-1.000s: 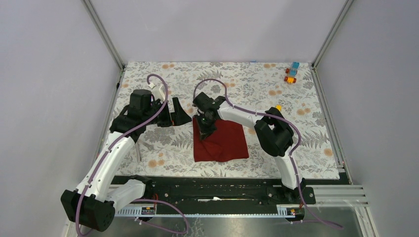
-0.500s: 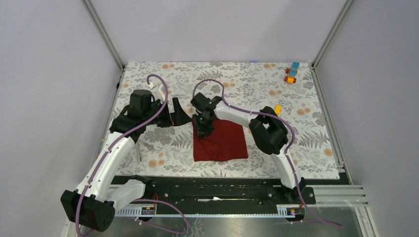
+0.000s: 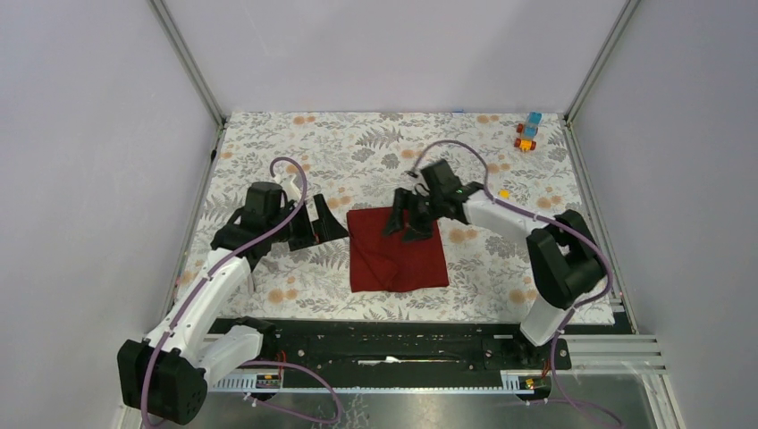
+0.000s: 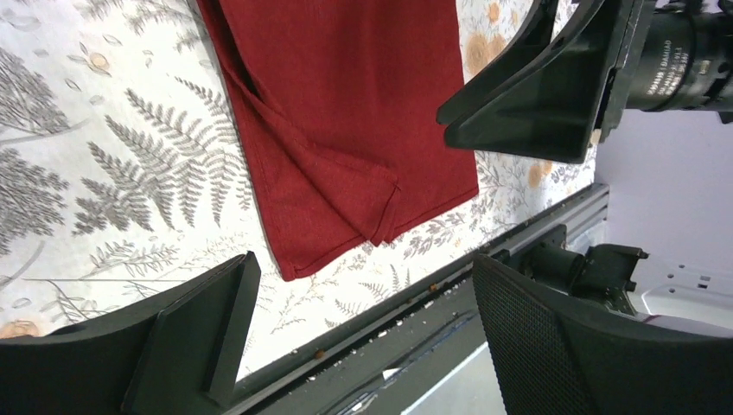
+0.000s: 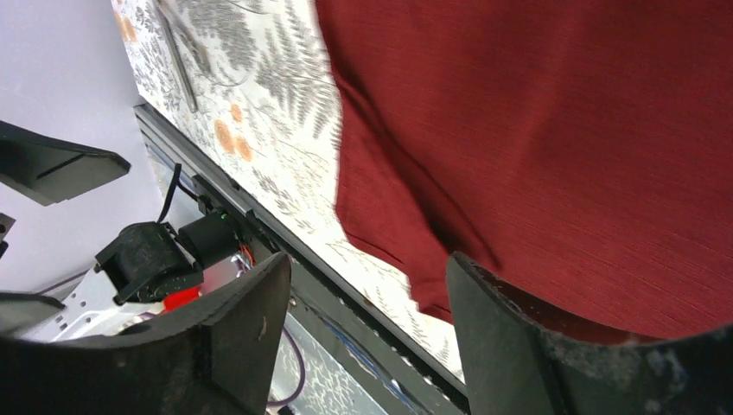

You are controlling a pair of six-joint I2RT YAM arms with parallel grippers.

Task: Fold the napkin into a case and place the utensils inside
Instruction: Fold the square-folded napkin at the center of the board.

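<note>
Spotted napkin [image 3: 398,257] flat on surface [image 3: 509,268], near-square, no clear long axis. Noted right end effector [image 3: 407,224], fingers apart, over its 12 o'clock edge; judged nearer. Logged left end effector [image 3: 319,230], also apart, just off the 10 o'clock corner.

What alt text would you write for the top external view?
A dark red napkin lies on a floral-patterned table. The right gripper is open over its far edge; the left gripper is open beside its left edge.
</note>
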